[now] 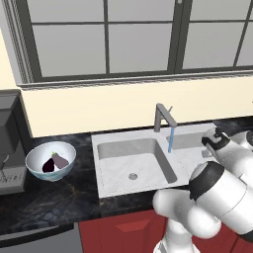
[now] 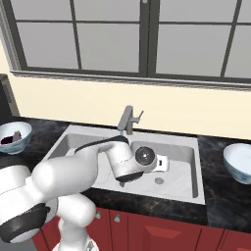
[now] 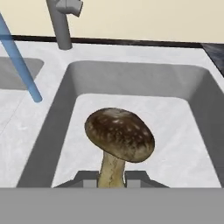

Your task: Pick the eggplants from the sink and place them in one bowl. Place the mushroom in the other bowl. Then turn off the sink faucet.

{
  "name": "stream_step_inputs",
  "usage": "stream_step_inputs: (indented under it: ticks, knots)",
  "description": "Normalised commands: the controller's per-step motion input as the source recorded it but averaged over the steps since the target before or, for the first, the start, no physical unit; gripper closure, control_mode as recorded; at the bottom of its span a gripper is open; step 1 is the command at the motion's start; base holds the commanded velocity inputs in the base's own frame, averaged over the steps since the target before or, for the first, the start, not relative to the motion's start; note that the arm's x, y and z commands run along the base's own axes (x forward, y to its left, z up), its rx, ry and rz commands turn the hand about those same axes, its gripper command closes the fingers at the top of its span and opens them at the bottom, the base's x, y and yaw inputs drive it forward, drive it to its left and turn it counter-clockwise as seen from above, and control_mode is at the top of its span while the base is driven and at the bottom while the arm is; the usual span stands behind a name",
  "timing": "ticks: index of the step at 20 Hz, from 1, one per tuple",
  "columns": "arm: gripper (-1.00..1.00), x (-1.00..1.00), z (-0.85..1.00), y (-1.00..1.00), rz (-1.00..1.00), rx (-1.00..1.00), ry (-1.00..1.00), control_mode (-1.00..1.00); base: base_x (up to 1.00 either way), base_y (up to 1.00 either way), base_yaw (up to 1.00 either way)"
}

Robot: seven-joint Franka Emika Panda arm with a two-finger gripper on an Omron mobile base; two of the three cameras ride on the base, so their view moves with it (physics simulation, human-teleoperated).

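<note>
- Where the hand view looks along the fingers, the hand (image 3: 112,178) is clamped on the pale stem of the mushroom (image 3: 119,135), brown cap upright above the fingertips.
- Behind the mushroom lies a basin of the sink (image 3: 131,87), its pale floor bare.
- Water (image 1: 171,139) falls in a blue stream from the faucet (image 1: 163,117) into the sink.
- On the dark tabletop (image 1: 59,197) left of the sink stands a bowl (image 1: 50,160) with both eggplants (image 1: 55,162) inside, lying side by side.
- A second bowl (image 2: 239,163) stands on the tabletop right of the sink.
- Behind the faucet, a window (image 2: 142,37) spans the wall.
</note>
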Motion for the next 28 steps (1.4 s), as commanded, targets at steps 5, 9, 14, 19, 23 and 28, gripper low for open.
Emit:
stream_step_inputs:
  ticks: [5, 9, 14, 19, 23, 28]
  knots:
    - [1.00, -0.16, 0.55, -0.33, -0.24, 0.00, 0.00, -1.00, 0.00, 0.00, 0.00]
    - [1.00, -0.11, 0.31, -0.39, -0.30, 0.03, 0.00, -1.00, 0.00, 0.00, 0.00]
    - [1.00, -0.02, 0.53, -0.40, -0.25, 0.04, 0.00, -1.00, 0.00, 0.00, 0.00]
    - [1.00, 0.00, 0.45, -0.43, -0.13, 0.03, 0.00, -1.00, 0.00, 0.00, 0.00]
    - [1.00, 0.00, 0.23, -0.49, -0.03, 0.06, 0.00, -1.00, 0.00, 0.00, 0.00]
    - [1.00, 0.00, 0.31, -0.54, -0.02, 0.07, 0.00, -1.00, 0.00, 0.00, 0.00]
